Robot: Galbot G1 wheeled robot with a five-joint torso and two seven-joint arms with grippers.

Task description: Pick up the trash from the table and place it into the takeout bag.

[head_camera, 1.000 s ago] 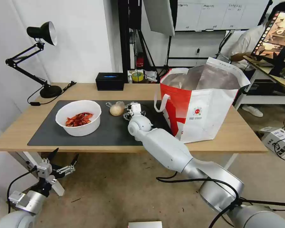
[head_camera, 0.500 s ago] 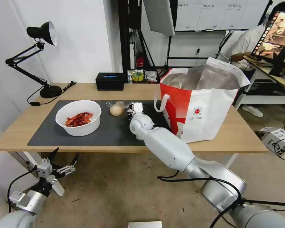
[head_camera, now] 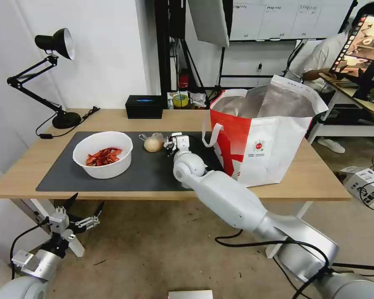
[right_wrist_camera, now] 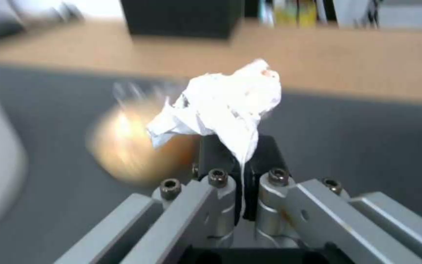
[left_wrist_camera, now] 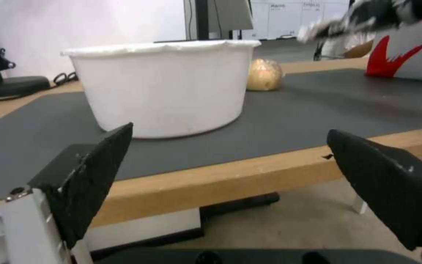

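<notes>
In the right wrist view my right gripper (right_wrist_camera: 240,146) is shut on a crumpled white tissue (right_wrist_camera: 223,104), held over the dark mat. In the head view this gripper (head_camera: 171,144) hovers just right of the clear bag with a yellowish lump (head_camera: 153,143). Further left on the mat stands the white bowl (head_camera: 103,153) with red crayfish shells. The white-and-red takeout bag (head_camera: 262,137) stands open on the right part of the table (head_camera: 316,176). My left gripper (head_camera: 72,220) hangs open below the table's front left edge, facing the bowl (left_wrist_camera: 165,88).
A black tissue box (head_camera: 144,106) and a black desk lamp (head_camera: 56,74) stand at the table's back. The dark grey mat (head_camera: 62,178) covers the left and middle. A bag handle (head_camera: 210,135) hangs close to my right gripper. A cluttered desk (head_camera: 361,99) stands behind on the right.
My right forearm and elbow have swung to the right, and the gripper with the tissue has edged slightly toward the bag. The left arm has stayed still.
</notes>
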